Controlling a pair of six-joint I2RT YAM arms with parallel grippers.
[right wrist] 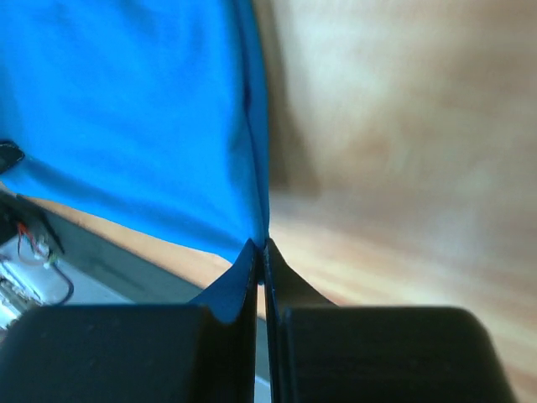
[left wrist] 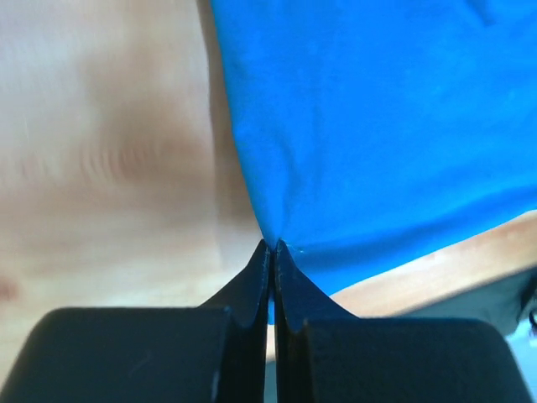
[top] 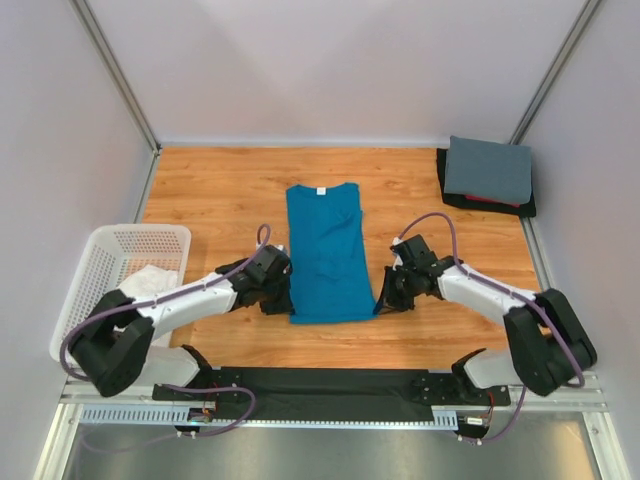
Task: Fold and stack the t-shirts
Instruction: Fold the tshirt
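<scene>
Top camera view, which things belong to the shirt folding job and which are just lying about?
Job: teal t-shirt, pinched at near corners by left gripper and right gripper; grey t-shirt atop folded stack; white garment in mesh basket.
Lying about: mesh basket; wooden table.

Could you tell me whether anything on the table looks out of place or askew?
Nothing serious: the teal t-shirt has creases near its middle, and in the far-right stack the grey t-shirt sits slightly skewed on the dark t-shirt, a red edge peeking out.
</scene>
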